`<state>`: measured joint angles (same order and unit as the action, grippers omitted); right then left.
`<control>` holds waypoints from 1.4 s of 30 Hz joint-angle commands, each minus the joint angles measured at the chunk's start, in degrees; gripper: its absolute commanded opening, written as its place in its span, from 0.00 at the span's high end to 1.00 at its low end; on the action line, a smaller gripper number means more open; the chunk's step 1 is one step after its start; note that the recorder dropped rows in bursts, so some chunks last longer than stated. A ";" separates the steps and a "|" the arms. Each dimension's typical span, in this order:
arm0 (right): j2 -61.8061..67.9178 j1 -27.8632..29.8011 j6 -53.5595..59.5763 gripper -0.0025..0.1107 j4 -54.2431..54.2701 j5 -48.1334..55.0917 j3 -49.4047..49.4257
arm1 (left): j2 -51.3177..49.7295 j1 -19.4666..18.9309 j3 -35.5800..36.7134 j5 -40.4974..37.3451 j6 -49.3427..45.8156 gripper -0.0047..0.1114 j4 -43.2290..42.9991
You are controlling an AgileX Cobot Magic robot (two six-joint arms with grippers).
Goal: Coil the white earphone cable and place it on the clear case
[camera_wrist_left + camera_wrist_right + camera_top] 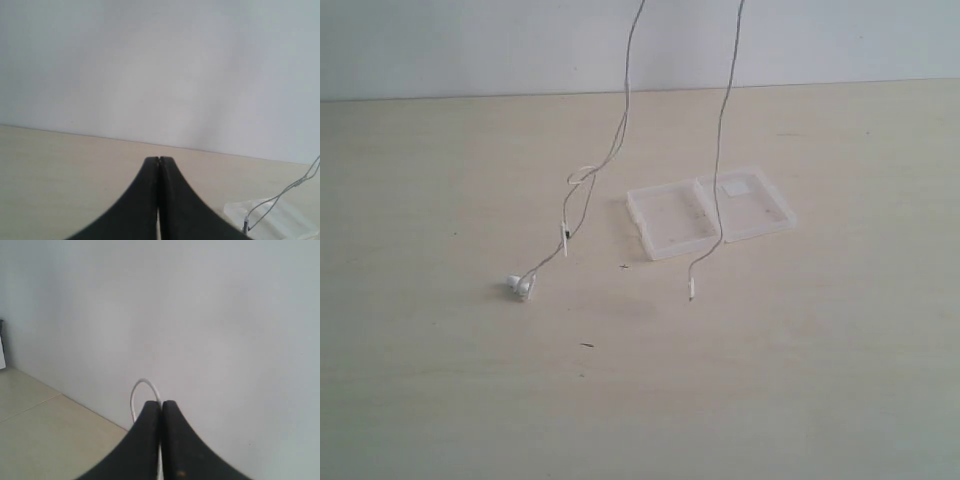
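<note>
White earphone cable: hangs in two strands from above the exterior view's top edge. Its middle is up by my right hand and both ends are down at the table.
Left hand: pads pressed together with no gap. I see no wire between them, so I judge this hand is empty.
Earbuds: lying on the table at the foot of the left strand, well left of the case.
Inline piece: a little way up that strand, below a small kinked loop.
Clear case: open flat, two halves side by side, the right one bearing the white patch.
Plug tip: end of the right strand, which drops across the case and stops just in front of it.
Right hand: closed on the cable, with a white loop arching out at the fingertips.
Relation that matters: the cable's long axis runs vertically below my right hand. The right strand crosses the case, so my right hand is nearer for lowering coils onto it.
</note>
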<state>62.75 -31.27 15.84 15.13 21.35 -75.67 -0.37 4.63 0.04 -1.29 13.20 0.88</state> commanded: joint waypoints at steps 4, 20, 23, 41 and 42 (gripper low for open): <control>-0.72 -0.05 0.56 0.98 -0.66 0.78 -4.96 | 0.37 0.00 -0.04 1.29 2.28 0.96 0.17; -0.59 -0.05 2.14 0.98 -0.70 6.17 -8.60 | 0.37 0.47 -0.04 10.72 20.42 0.96 0.58; -0.59 -0.05 2.03 0.98 -0.44 6.40 -8.60 | -0.84 1.82 -0.04 14.12 25.03 0.96 -5.48; -0.59 -0.05 2.03 0.98 -0.44 7.82 -8.60 | -28.84 2.91 -12.80 45.60 39.95 0.96 -51.86; -0.59 -0.05 2.03 0.98 -0.44 7.94 -8.60 | -31.66 2.91 -14.60 47.68 39.95 0.96 -53.20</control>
<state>62.23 -31.27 17.36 14.61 29.29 -84.50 -26.27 7.16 -10.37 41.52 52.39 -47.43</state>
